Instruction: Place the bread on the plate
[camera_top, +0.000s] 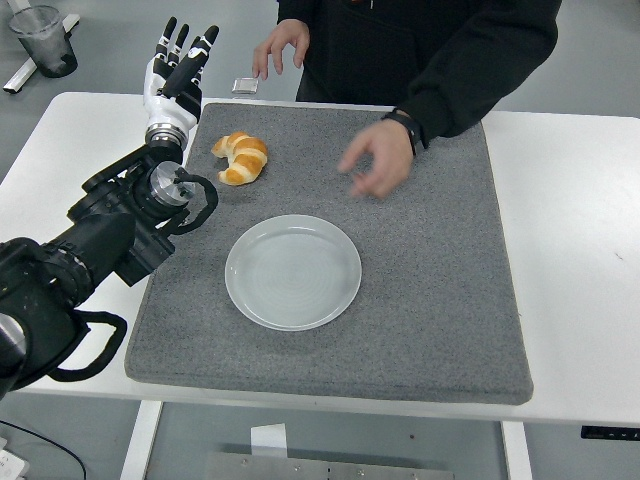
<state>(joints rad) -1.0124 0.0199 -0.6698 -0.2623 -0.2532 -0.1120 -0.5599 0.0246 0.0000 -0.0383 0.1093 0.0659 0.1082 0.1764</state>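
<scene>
The left arm (110, 235) reaches in from the left edge, forearm angled upward. Its left hand (175, 70) is raised at the wrist, fingers (190, 45) straight, close together, holding nothing.

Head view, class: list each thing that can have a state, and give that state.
Bread: on the grey mat, not on the plate.
Plate: empty.
Left hand: open, raised, holding nothing.
Person's hand: hovering over the mat.
Cup: upright, off the table.
</scene>
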